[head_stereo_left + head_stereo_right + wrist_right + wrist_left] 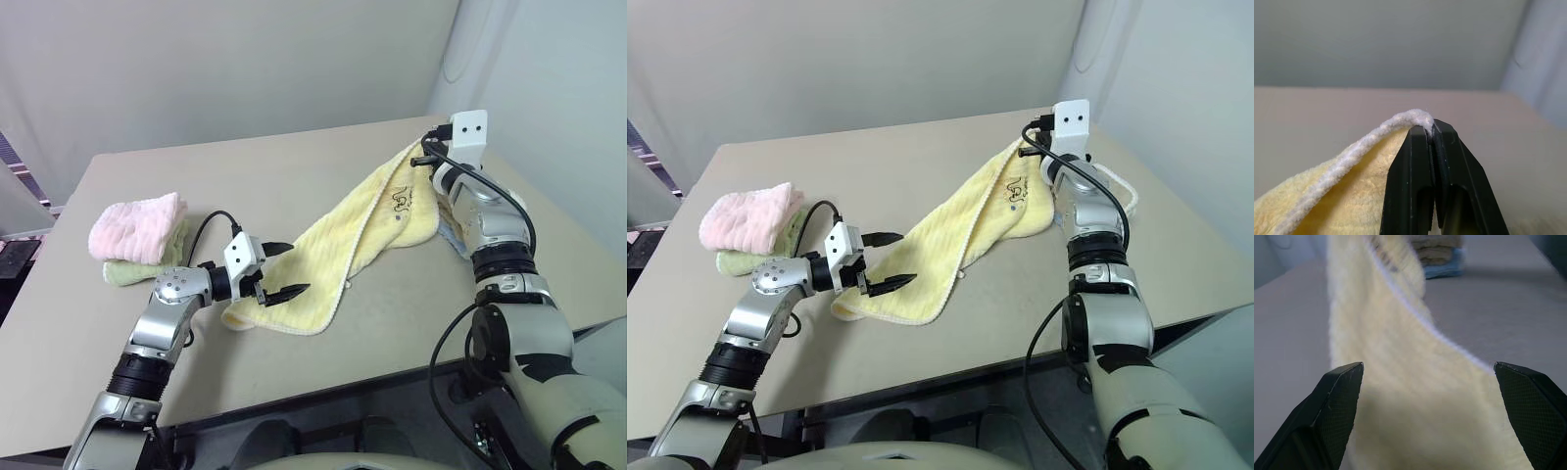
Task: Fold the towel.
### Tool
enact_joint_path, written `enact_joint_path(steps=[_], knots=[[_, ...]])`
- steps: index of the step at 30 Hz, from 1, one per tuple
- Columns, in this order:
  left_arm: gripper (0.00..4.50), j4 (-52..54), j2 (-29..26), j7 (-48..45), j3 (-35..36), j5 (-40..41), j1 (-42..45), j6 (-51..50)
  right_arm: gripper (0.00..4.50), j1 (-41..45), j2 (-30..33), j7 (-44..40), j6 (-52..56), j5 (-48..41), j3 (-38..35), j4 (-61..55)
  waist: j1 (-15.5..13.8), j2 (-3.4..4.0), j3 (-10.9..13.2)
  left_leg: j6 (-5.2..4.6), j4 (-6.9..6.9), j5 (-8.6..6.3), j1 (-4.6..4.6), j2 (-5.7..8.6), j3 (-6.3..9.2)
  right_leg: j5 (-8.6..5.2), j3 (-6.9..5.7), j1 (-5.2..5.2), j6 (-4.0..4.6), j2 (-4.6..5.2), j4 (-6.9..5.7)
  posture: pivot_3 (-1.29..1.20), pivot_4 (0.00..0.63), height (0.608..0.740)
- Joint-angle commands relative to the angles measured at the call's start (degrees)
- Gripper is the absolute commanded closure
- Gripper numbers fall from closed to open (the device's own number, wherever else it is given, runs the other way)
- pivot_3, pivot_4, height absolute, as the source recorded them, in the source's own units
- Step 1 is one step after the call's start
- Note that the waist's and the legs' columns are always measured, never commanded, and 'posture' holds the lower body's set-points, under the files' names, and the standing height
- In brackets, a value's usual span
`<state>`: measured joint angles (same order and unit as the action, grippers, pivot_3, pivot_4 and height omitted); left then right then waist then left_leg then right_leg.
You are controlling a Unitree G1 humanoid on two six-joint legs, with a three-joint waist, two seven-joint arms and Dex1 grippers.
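Left gripper sits low over the desk, its two black fingers spread wide apart with nothing between the pads. Directly ahead of it lies the near end of the towel, pale yellow ribbed terry with a whitish edge trim; in the left wrist view the cloth runs away from between the open fingers, the trim line climbing along one side. The low end of the towel rests nearly flat on the desk beneath the lower finger, close but not gripped. From there the towel rises as a slanted band toward the right gripper, which is held up well above the desk surface. That gripper is closed tight on the towel, pinching the whitish trim at one corner; in the right wrist view the edge cord curls over the fingertips and yellow pile hangs away beneath. A small dark embroidered mark shows on the raised part, a little below the right gripper. Off to the outer side of the left gripper, a folded pink towel sits stacked on a pale green folded one.
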<state>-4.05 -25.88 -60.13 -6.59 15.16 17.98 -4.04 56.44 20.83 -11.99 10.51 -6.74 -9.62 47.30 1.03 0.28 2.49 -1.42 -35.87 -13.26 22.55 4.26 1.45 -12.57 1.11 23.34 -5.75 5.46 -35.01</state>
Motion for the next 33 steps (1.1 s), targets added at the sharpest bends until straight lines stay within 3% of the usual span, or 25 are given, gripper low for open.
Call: enact_joint_path(steps=[1, 10, 18, 33], knots=[[0.0, 4.8, -1.6, -3.7, -1.8, 2.1, -0.6, -2.3, 4.49, 4.6, 0.7, 2.1, -4.4, 0.7, -1.0, 4.2, 0.2, 0.03, 0.0, 0.0, 0.01, 0.0, -0.01, -0.01, 0.0, 0.0, 0.0, 0.0, 0.0, -0.01, -0.01, 0.0, 0.0, 0.74], [0.0, 1.0, -4.0, -7.2, -9.7, -3.6, 0.8, -4.9, 4.49, 7.9, 0.8, 3.7, -6.1, -1.3, -3.6, 11.1, 0.2, 0.11, 0.1, -0.17, -0.12, 0.1, -0.09, -0.07, 0.01, -0.01, 0.04, -0.1, 0.02, -0.18, -0.07, 0.0, 0.0, 0.74], [0.0, -0.3, -1.5, -9.5, -12.1, -2.4, 2.5, -8.7, 4.49, 8.7, 0.4, 4.5, -7.1, -1.3, -3.6, 12.3, 0.2, 0.16, 0.1, -0.17, -0.11, 0.1, -0.09, -0.07, 0.02, -0.02, 0.04, -0.1, 0.01, -0.16, -0.06, 0.0, 0.0, 0.74], [0.0, -11.5, 4.0, -5.8, -18.0, -10.1, 9.5, -15.0, 4.49, 7.0, -1.8, 4.8, -6.7, -1.5, -2.7, 8.1, 0.1, 0.17, 0.1, -0.19, -0.19, 0.11, -0.1, -0.08, 0.03, -0.01, 0.05, -0.16, 0.0, -0.21, -0.07, 0.0, 0.0, 0.74]])
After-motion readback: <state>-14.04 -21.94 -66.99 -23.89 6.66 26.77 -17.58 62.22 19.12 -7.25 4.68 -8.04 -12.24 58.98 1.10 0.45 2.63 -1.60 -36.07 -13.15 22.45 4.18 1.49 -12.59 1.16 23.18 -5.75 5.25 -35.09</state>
